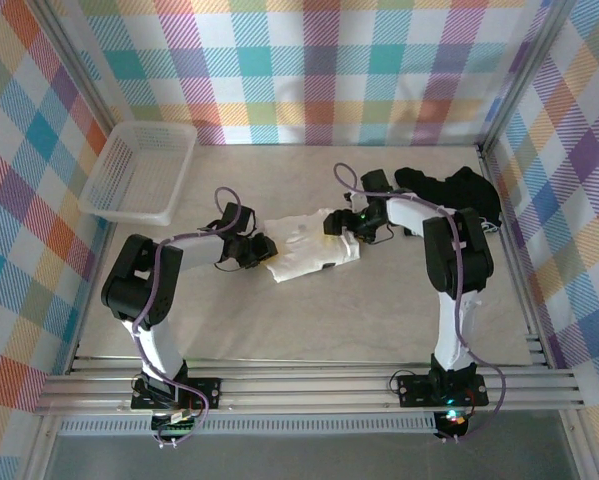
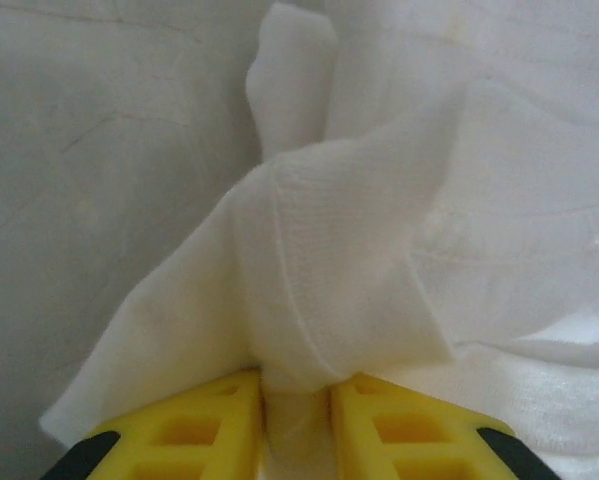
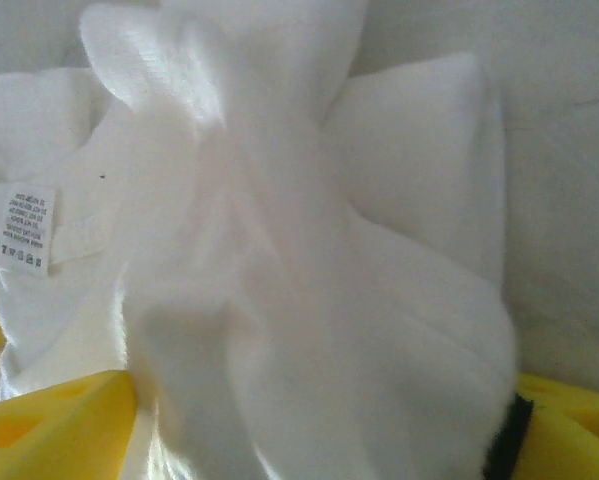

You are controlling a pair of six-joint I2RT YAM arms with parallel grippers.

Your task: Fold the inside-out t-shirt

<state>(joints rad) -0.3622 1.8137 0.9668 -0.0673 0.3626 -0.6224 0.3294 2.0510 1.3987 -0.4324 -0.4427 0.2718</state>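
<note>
Left pincer (image 2: 296, 420) pinches and right pincer (image 3: 309, 420), still wide open, closes on the white t-shirt (image 1: 309, 250) bunched between them on the worktop (image 1: 319, 320), folding barely begun.

Lying bare in front of white t-shirt (image 1: 309, 252): tabletop (image 1: 309, 320). Crowding corners: basket (image 1: 139, 172) far L, black shirt (image 1: 454, 190) far R.

White t-shirt (image 1: 309, 250) w/ white care tag (image 3: 27, 230); yellow claw fingers (image 2: 194, 430); black shirt (image 1: 459, 190); multicolour plaid walls (image 1: 309, 60).
</note>
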